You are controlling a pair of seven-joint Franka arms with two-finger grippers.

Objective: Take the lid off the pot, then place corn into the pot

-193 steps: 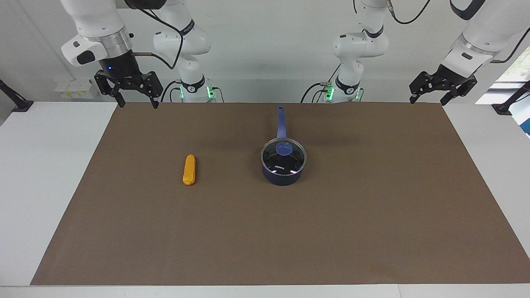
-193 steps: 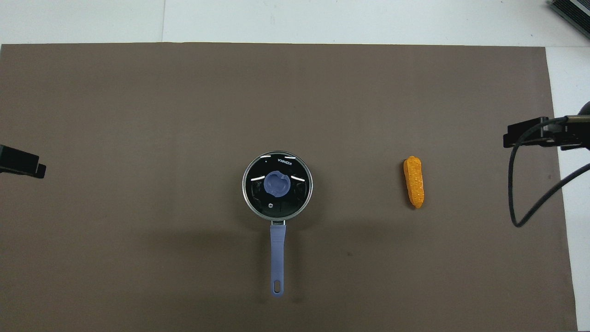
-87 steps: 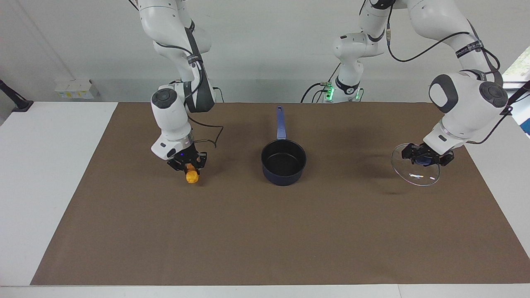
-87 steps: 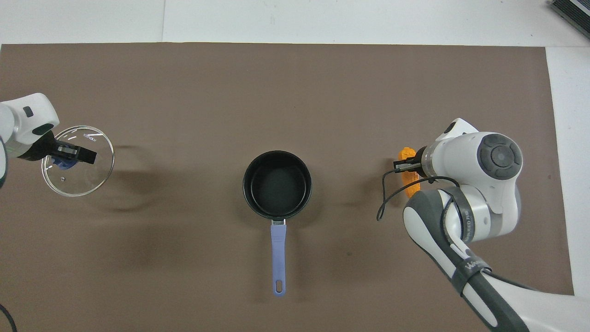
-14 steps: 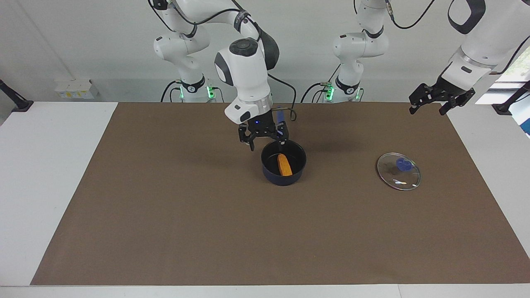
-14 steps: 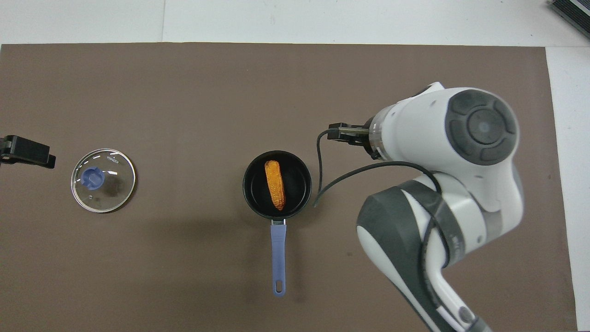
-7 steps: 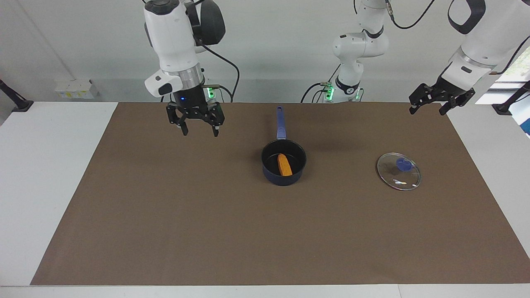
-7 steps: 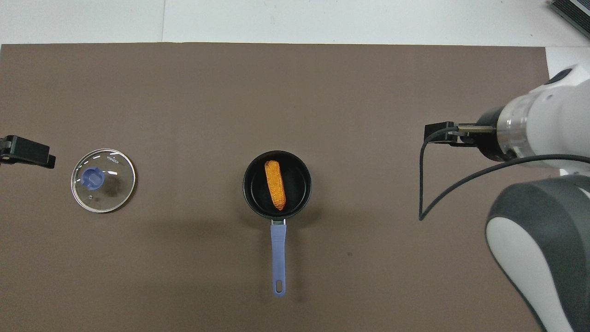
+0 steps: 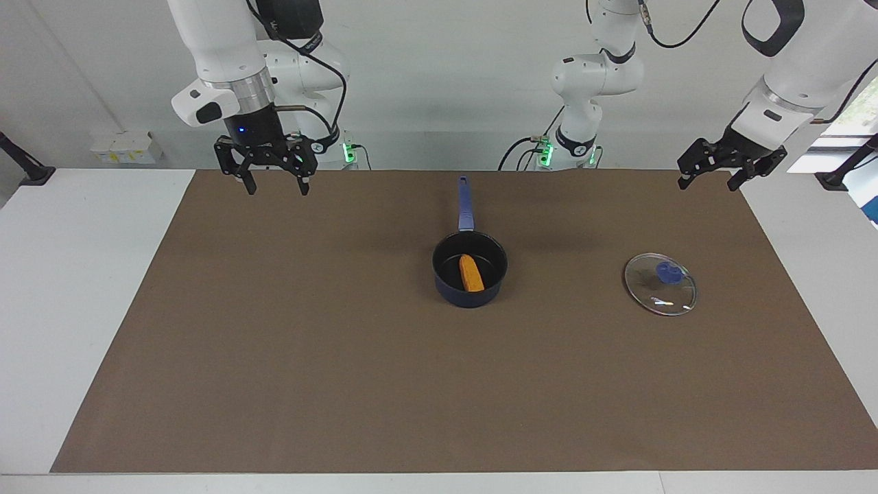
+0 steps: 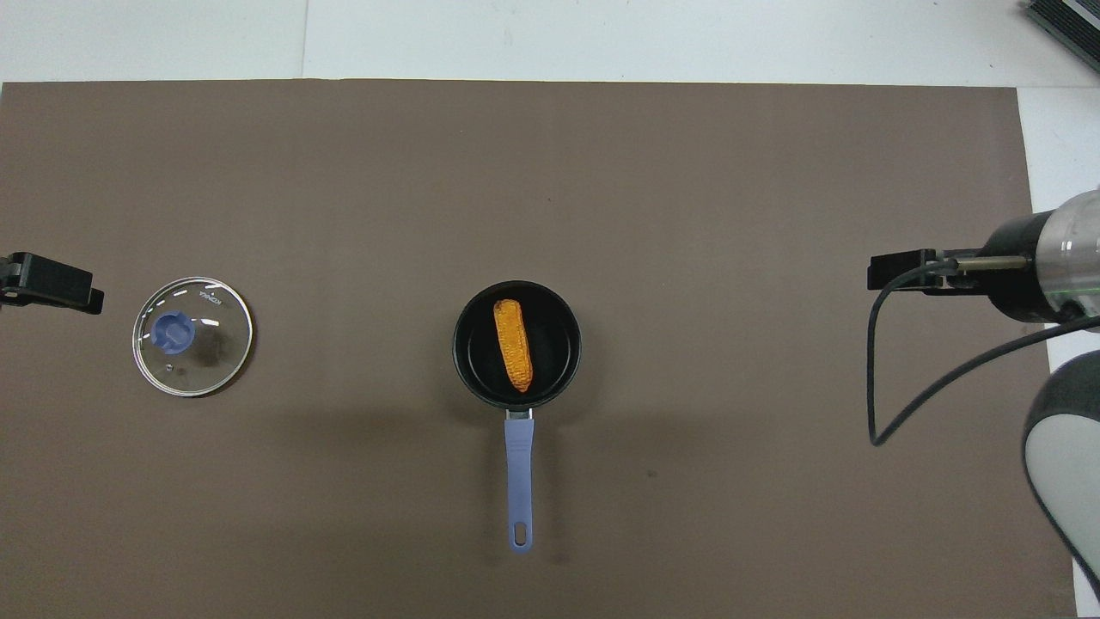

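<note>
The dark blue pot (image 9: 470,296) (image 10: 459,344) stands uncovered mid-mat, its long blue handle (image 10: 518,473) pointing toward the robots. The orange-yellow corn (image 9: 470,273) (image 10: 512,344) lies inside it on the black bottom. The glass lid (image 9: 660,284) (image 10: 192,336) lies flat on the mat toward the left arm's end, blue knob up. My right gripper (image 9: 276,186) hangs open and empty, raised over the mat's edge at the right arm's end. My left gripper (image 9: 708,182) waits open and empty, raised over the mat's edge at its own end.
A brown mat (image 9: 343,384) covers most of the white table (image 9: 68,309). A black cable (image 10: 876,404) loops down from the right arm's wrist. Small white boxes (image 9: 123,147) sit against the wall past the right arm's end.
The right gripper, open and empty, has pulled away from over the pot and risen toward the right arm's end of the table. The lid has moved from the pot to the mat, and the corn from the mat into the pot; the pot has stayed put.
</note>
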